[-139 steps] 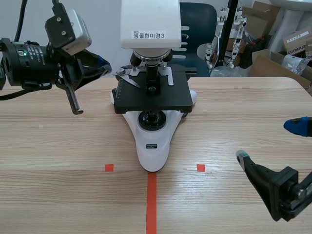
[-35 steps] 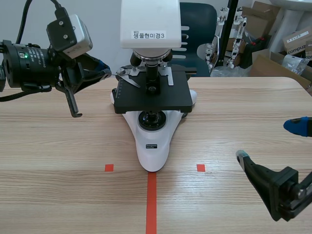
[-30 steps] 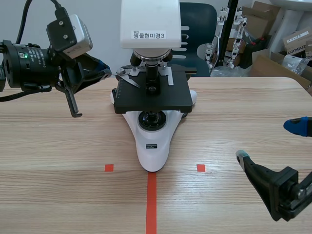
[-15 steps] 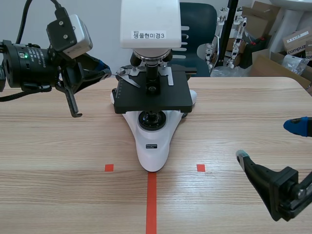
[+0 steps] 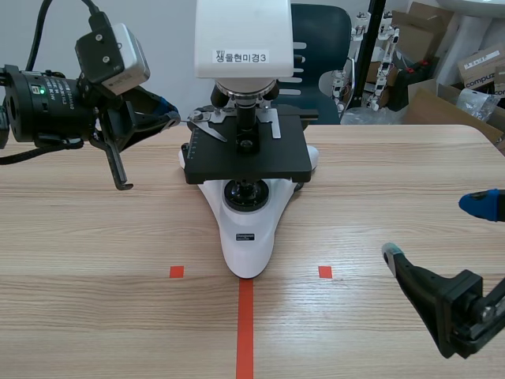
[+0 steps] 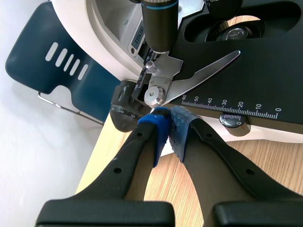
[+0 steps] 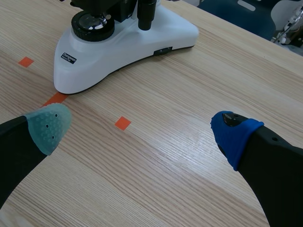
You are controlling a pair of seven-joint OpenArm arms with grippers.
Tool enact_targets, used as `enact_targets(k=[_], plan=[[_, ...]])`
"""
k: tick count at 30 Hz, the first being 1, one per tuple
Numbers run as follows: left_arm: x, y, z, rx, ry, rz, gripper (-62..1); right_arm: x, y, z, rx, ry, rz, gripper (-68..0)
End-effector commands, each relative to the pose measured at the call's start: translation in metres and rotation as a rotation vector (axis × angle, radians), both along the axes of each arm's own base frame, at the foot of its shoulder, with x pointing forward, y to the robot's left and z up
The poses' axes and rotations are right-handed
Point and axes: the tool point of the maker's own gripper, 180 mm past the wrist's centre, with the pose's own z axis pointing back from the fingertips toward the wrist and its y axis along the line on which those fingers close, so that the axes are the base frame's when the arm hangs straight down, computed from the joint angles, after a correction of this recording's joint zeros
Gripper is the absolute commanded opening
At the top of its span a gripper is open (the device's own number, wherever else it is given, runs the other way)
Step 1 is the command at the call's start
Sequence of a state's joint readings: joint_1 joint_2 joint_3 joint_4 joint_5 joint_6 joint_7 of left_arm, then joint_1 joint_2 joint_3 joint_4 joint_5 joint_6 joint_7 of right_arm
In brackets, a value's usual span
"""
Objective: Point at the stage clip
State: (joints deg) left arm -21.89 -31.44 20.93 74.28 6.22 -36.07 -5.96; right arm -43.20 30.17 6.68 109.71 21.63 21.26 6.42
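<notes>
At the left edge of the stage (image 6: 270, 71), my left gripper (image 6: 168, 124), fingers closed on nothing, has settled, its tips just beside the stage clip (image 6: 201, 78); the pointing looks done. My right gripper (image 7: 139, 127) waits open.

The white label (image 5: 242, 57) on the microscope head (image 5: 241, 24) reads "생물현미경3"; the stage scale (image 6: 230, 106) is numbered 40, 30, 20, 10, 0

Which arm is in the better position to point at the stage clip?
Left. The left gripper, shut, has its tips just beside the stage clip. The right gripper is open, low over the table, well short of the microscope.
</notes>
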Motion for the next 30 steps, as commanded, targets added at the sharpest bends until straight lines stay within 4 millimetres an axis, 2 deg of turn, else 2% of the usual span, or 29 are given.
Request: enact_targets(k=[1,26,28,30], plan=[[0.004,-0.003,0.016,-0.022,-0.044,-0.002,-57.7,0.004,0.001,0.01,0.007,-0.037,0.008,0.4],[0.004,0.003,0.016,-0.009,-0.046,-0.001,-57.4,0.004,0.001,0.01,0.007,-0.037,0.008,0.4],[0.001,0.004,0.02,-0.023,-0.056,-0.017,-50.7,0.004,0.001,0.01,0.007,-0.037,0.008,0.4],[-0.002,0.008,0.025,-0.054,-0.065,-0.032,-35.6,0.004,0.001,0.01,0.007,-0.037,0.008,0.4]])
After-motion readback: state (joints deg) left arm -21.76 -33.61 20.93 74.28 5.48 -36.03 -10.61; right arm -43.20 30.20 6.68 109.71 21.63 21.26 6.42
